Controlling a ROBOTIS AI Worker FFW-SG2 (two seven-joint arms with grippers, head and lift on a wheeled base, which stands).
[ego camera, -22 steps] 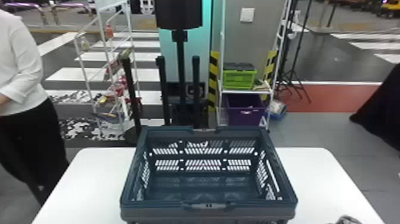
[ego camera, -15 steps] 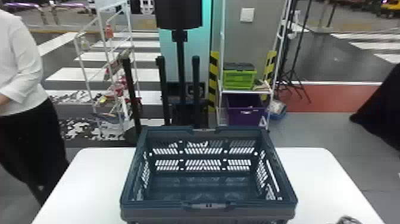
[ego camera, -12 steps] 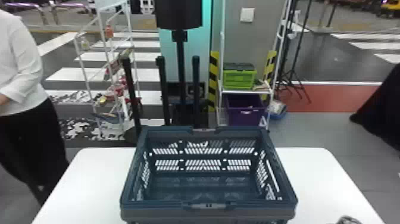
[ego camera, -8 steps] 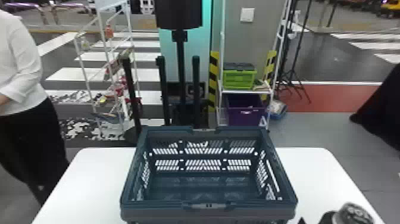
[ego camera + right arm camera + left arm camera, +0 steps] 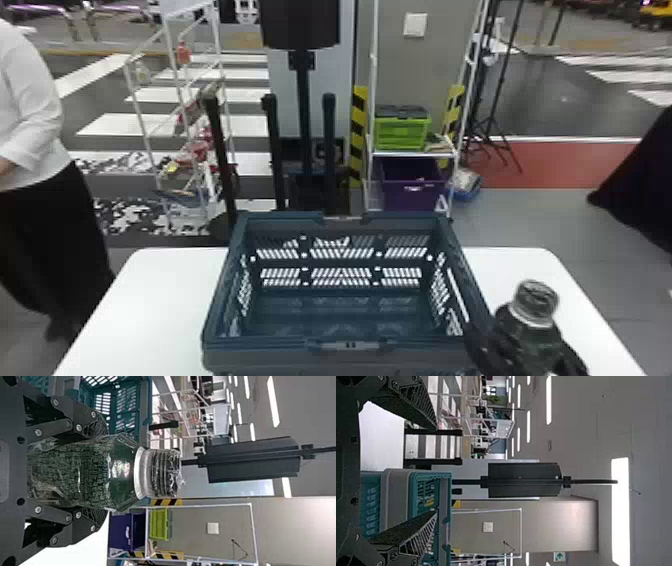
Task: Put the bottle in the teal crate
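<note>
Clear plastic is noted on the bottle [image 5: 93,471], which is held by its sides between the two fingers of the right hand [image 5: 531,345]. The cap [image 5: 535,300] projects beyond the fingertips, so the neck is left free of the grip, presumably for a firm hold on the widest part. The teal crate [image 5: 260,359] is set on the tabletop [image 5: 165,300], just to the left of that hand, open side up, a placing judged suited to a short transfer over the near side wall. The left hand [image 5: 435,471] is found empty, its fingers wide apart.

Compared with half a second earlier, the bottle and right hand have been raised farther into the head view and brought closer to the crate. No shift of the crate is observed.
</note>
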